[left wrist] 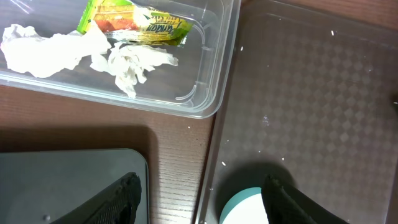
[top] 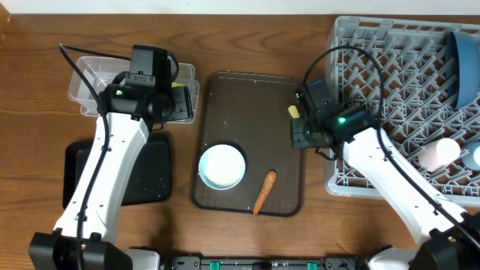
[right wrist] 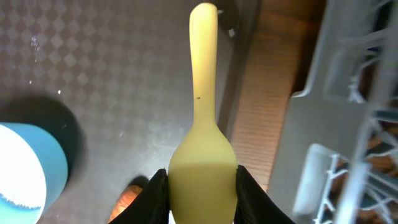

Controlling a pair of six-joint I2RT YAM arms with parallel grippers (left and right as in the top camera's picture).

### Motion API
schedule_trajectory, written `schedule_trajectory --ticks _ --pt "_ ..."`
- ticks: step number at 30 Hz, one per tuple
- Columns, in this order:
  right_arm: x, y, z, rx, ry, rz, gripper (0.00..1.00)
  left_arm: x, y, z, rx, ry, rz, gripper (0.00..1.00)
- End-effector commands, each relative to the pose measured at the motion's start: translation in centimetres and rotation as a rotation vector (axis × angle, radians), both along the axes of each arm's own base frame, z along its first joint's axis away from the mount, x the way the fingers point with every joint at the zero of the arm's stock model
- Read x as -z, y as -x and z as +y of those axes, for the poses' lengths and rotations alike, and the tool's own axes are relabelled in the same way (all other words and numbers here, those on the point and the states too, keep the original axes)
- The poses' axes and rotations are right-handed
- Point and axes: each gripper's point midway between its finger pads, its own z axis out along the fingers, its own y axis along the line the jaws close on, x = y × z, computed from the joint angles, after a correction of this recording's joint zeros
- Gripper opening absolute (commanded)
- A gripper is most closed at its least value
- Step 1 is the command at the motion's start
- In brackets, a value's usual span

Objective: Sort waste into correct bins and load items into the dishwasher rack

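Observation:
My right gripper (top: 299,124) (right wrist: 203,198) is shut on the cream-coloured spoon (right wrist: 203,118), held above the right edge of the brown tray, next to the grey dishwasher rack (top: 390,105). My left gripper (top: 174,105) (left wrist: 199,200) is open and empty over the near corner of the clear tub (left wrist: 208,93), which holds the green-and-orange wrapper (left wrist: 134,17) and white tissue (left wrist: 59,46). The white bowl (top: 223,166) and the carrot (top: 264,192) lie on the brown tray. The blue plate (top: 465,64), pink cup (top: 439,153) and light-blue cup (top: 474,156) sit in the rack.
The brown serving tray (top: 247,105) lies in the middle, with a few rice grains (left wrist: 264,118) on it. The black tray (top: 146,176) lies at the front left, partly under my left arm. Cables run over the tub and the rack's left side.

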Motion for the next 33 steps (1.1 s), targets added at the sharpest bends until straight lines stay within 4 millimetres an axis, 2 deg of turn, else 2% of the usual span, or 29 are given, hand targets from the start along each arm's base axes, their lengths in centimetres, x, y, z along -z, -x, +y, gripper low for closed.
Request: schedule_trajectory --ticks 1,8,15,17,19,21,25,27,33 --pt "-2.9 -1.3 -1.7 0.029 0.028 -0.106 0.01 -0.1 -0.2 0.2 -0.013 -0.007 -0.006 0.65" --pt "-5.4 -2.2 -4.0 0.085 0.015 -0.191 0.01 -0.2 -0.3 0.2 -0.013 -0.006 -0.008 0.65" --pt "-5.4 -2.3 -3.2 0.066 -0.027 -0.184 0.01 -0.2 -0.3 0.2 -0.013 -0.006 -0.009 0.65" --pt "-5.2 -2.2 -3.1 0.063 -0.026 -0.177 0.06 -0.2 -0.3 0.2 -0.013 -0.006 -0.01 0.65" --pt "-4.7 -2.1 -2.9 0.051 -0.026 -0.158 0.21 -0.2 -0.3 0.2 -0.013 -0.006 -0.01 0.64" --pt "-3.9 -1.9 -2.1 0.029 -0.052 -0.124 0.3 -0.2 -0.3 0.2 -0.013 -0.006 -0.01 0.64" --pt "-1.4 -1.3 0.1 -0.026 -0.11 -0.017 0.36 -0.2 -0.3 0.2 -0.013 -0.006 -0.01 0.65" --pt "0.3 -0.7 1.3 -0.049 -0.124 0.046 0.42 -0.2 -0.3 0.2 -0.013 -0.006 -0.01 0.64" --pt "4.8 1.1 4.0 -0.072 -0.09 0.183 0.46 -0.2 -0.3 0.2 -0.013 -0.006 -0.009 0.65"
